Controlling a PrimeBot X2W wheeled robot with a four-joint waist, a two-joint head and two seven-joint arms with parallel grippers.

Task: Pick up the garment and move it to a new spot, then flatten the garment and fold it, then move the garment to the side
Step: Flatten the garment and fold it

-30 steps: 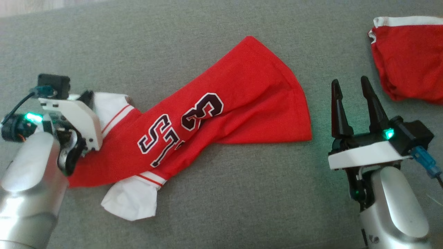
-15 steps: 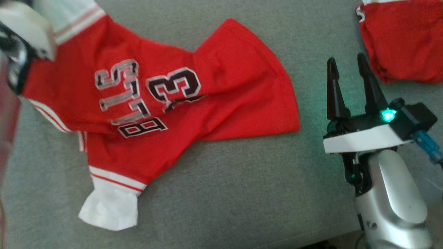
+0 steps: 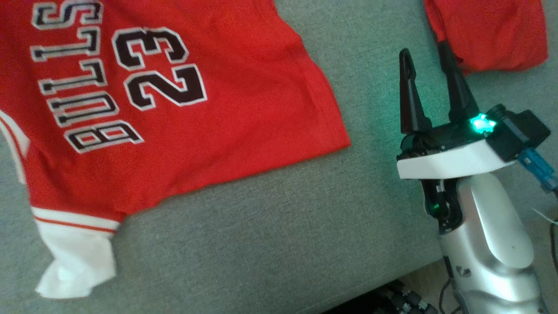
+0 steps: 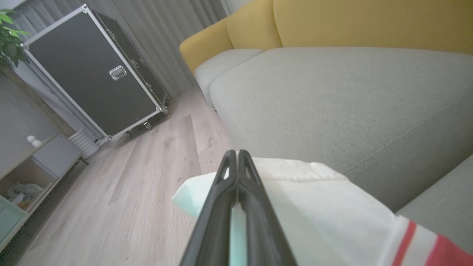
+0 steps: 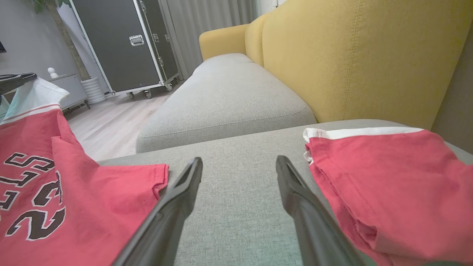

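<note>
I am working over the grey sofa (image 3: 270,226), a broad seat cushion of coarse woven cloth with a yellow backrest (image 5: 351,55) behind it. The garment (image 3: 244,100) spreads across the cushion's left part. It is a red jersey in soft knit, with dark, white-edged lettering and the number 23. One end is raised off the seat while its hemmed corner rests on the cushion, so I judge it is mid-carry to its new spot and hanging open under its own weight. A second red piece (image 3: 492,35) with white trim lies folded at the far right, well apart from the jersey.

My right gripper (image 3: 423,48) hovers between the two red cloths. Its jaws are spread wide and hold nothing, ready, I think, to take the free hem. My left gripper (image 4: 238,155) has its fingers pressed together on the white sleeve (image 4: 303,199), a limp, thin cuff edged with a red stripe. That pinch carries the jersey.
</note>
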